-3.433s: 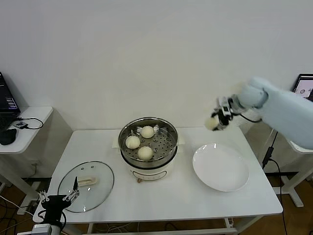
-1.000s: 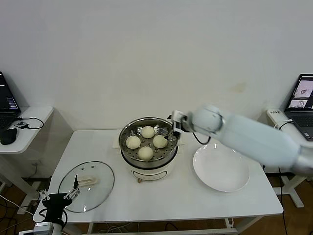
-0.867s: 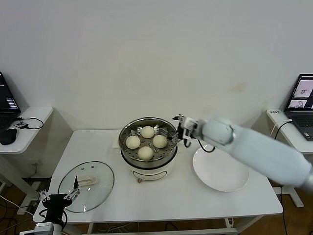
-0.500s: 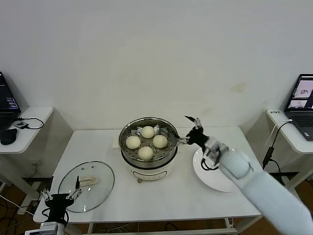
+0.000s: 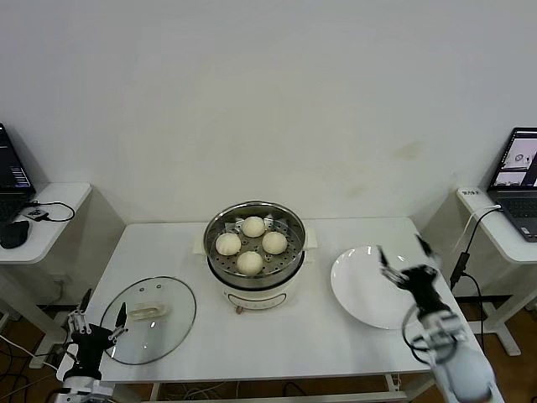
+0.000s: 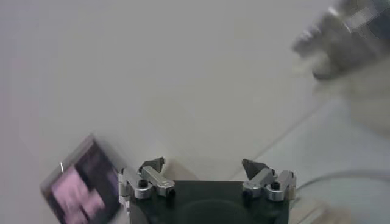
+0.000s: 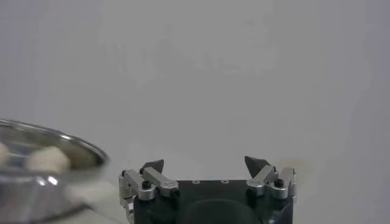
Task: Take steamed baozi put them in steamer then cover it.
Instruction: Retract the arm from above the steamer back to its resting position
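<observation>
Four smooth round buns [image 5: 251, 244] sit in the shiny perforated steel steamer [image 5: 254, 270]; the glass lid [image 5: 149, 320] lies flat on the table [image 5: 285, 336]. Both the left gripper [image 5: 97, 324] and the right gripper [image 5: 404, 262] are spread, empty.

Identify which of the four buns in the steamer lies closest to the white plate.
The pale cream-white round bun on the steamer's right side; the other three sit farther from the flat white plate.

Bright even light; blurred left wrist view.

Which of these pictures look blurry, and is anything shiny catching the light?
Head view: sharp except for the blurred right arm and gripper, with glints on the steamer rim and the glass cover. Left wrist view: heavily smeared background. Right wrist view: steamer and a baozi soft and out of focus.
</observation>
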`<action>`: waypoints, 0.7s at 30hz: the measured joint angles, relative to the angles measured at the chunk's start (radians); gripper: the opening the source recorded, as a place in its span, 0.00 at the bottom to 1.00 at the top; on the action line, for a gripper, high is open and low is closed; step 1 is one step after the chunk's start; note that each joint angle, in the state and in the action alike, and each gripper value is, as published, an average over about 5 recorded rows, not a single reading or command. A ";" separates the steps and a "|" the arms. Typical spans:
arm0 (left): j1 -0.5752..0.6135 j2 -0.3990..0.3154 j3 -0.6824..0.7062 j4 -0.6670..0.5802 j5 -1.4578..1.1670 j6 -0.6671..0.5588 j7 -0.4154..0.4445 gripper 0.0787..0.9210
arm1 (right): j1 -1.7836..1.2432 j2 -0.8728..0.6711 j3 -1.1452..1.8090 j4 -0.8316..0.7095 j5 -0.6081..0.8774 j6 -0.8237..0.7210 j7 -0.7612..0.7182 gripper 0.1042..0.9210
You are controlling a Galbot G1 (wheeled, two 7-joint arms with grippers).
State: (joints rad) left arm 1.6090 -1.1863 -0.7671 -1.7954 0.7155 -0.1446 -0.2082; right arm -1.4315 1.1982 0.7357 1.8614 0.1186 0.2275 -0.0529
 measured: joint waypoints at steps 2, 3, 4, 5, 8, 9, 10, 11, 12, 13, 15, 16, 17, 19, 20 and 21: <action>-0.001 0.007 -0.002 0.018 0.090 -0.001 0.006 0.88 | -0.037 0.025 0.040 0.005 -0.005 0.022 0.002 0.88; -0.002 0.011 -0.002 0.026 0.129 -0.001 0.009 0.88 | -0.052 0.035 0.055 0.007 -0.008 0.032 0.003 0.88; -0.003 0.014 -0.002 0.033 0.163 -0.002 0.012 0.88 | -0.064 0.046 0.069 0.009 -0.009 0.040 0.004 0.88; -0.004 0.016 -0.001 0.039 0.193 -0.002 0.015 0.88 | -0.075 0.055 0.081 0.011 -0.011 0.048 0.005 0.88; -0.005 0.019 0.002 0.047 0.265 -0.001 0.026 0.88 | -0.101 0.077 0.109 0.013 -0.013 0.066 0.007 0.88; -0.006 0.019 0.004 0.049 0.284 0.000 0.030 0.88 | -0.108 0.083 0.117 0.013 -0.014 0.071 0.007 0.88; -0.007 0.019 0.006 0.050 0.302 0.002 0.034 0.88 | -0.114 0.088 0.123 0.013 -0.015 0.076 0.008 0.88; -0.009 0.018 0.009 0.051 0.319 0.004 0.038 0.88 | -0.121 0.093 0.128 0.012 -0.016 0.081 0.008 0.88; -0.012 0.017 0.013 0.052 0.334 0.006 0.043 0.88 | -0.126 0.098 0.133 0.011 -0.018 0.086 0.008 0.88; -0.014 0.015 0.016 0.053 0.347 0.007 0.047 0.88 | -0.132 0.102 0.137 0.010 -0.020 0.089 0.008 0.88; -0.020 0.011 0.025 0.055 0.370 0.011 0.055 0.88 | -0.141 0.109 0.145 0.009 -0.024 0.096 0.008 0.88; -0.023 0.009 0.030 0.056 0.379 0.013 0.058 0.88 | -0.145 0.112 0.149 0.008 -0.026 0.098 0.008 0.88; -0.027 0.007 0.034 0.058 0.387 0.014 0.061 0.88 | -0.148 0.115 0.153 0.007 -0.028 0.100 0.008 0.88; -0.034 0.003 0.043 0.063 0.400 0.017 0.067 0.88 | -0.155 0.119 0.161 0.004 -0.030 0.104 0.007 0.88; -0.038 0.002 0.047 0.066 0.405 0.018 0.069 0.88 | -0.158 0.121 0.165 0.003 -0.031 0.105 0.007 0.88; -0.042 0.000 0.051 0.070 0.409 0.019 0.072 0.88 | -0.162 0.122 0.168 0.002 -0.032 0.107 0.007 0.88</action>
State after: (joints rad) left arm 1.5673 -1.1861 -0.7159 -1.7252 1.1247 -0.1251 -0.1364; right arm -1.5931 1.3202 0.9037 1.8633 0.0866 0.3344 -0.0463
